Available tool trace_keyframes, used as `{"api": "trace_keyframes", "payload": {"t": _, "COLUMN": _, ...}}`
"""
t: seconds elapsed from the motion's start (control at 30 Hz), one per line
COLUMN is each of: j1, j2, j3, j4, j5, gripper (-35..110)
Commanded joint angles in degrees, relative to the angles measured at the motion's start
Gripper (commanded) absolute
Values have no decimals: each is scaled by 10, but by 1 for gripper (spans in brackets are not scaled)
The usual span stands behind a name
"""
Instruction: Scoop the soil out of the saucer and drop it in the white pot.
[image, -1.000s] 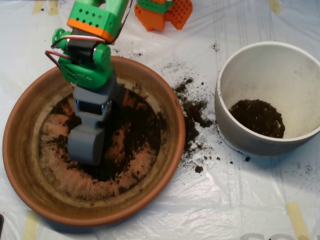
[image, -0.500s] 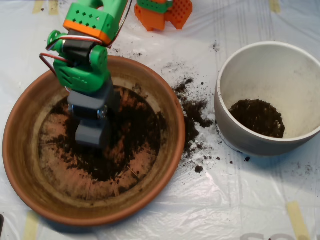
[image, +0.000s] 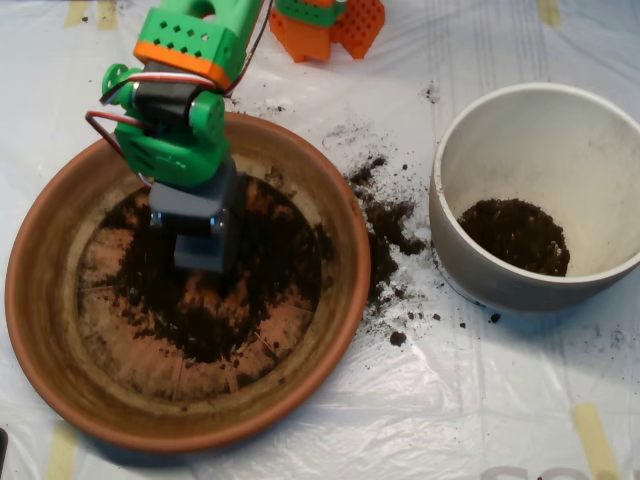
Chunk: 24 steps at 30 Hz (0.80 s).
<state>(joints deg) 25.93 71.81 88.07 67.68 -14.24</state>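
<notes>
Scoop shells point straight down into the soil in the saucer, near its centre; from above I can't make out how far apart they stand or whether anything is caught between them. Soil lies thin across the saucer floor, with more spilled on the plastic sheet toward the white pot, which already holds some. It looks light, loose and crumbly, so I'd bite where it's thickest.

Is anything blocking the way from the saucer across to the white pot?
Nothing solid. Between the saucer and white pot lies only spilled soil on the plastic sheet. The scoop is down in the saucer's soil.
</notes>
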Motion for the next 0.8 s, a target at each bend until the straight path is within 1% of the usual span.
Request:
{"api": "trace_keyframes", "payload": {"t": 0.0, "j1": -7, "j2": 102, "j3": -51, "j4": 11, "j5": 12, "gripper": -1}}
{"api": "trace_keyframes", "payload": {"t": 0.23, "j1": -47, "j2": 226, "j3": -37, "j4": -9, "j5": 32, "gripper": -1}}
{"api": "trace_keyframes", "payload": {"t": 0.37, "j1": -78, "j2": 302, "j3": -18, "j4": -11, "j5": 24, "gripper": -1}}
{"api": "trace_keyframes", "payload": {"t": 0.53, "j1": -143, "j2": 363, "j3": -38, "j4": 40, "j5": 3, "gripper": -1}}
{"api": "trace_keyframes", "payload": {"t": 0.77, "j1": -239, "j2": 389, "j3": -79, "j4": 89, "j5": -7, "gripper": -1}}
